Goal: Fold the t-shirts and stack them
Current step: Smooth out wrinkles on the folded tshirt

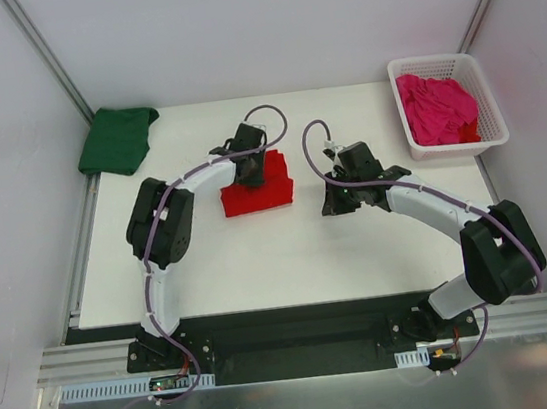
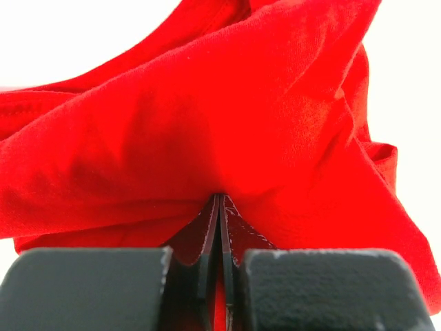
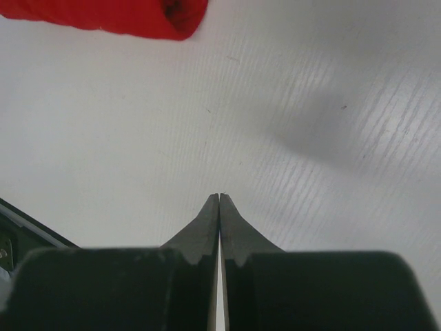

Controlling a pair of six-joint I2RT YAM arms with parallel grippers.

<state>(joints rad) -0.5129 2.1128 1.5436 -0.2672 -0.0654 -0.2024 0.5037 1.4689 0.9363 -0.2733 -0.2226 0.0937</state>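
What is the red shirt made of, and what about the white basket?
The red t-shirt looks like soft cloth, probably cotton: it is matte, with a fine, slightly fuzzy weave, and it bunches in loose folds. The white basket looks like hard plastic: it has stiff, straight walls made of a lattice of small holes, and a smooth rim.

- A robotics lab test cell is being shown.
- Plain white panels [image 1: 260,25] are closing in the white table [image 1: 260,257] at the back and on both sides.
- Metal frame posts [image 1: 44,53] are running up the back corners.
- The left arm [image 1: 160,224] and right arm [image 1: 435,205] are standing bolted side by side at the near edge.
- An aluminium rail [image 1: 83,366] is running across the front under the arm bases.
- Purple cables [image 1: 263,107] are trailing in the open along both arms.
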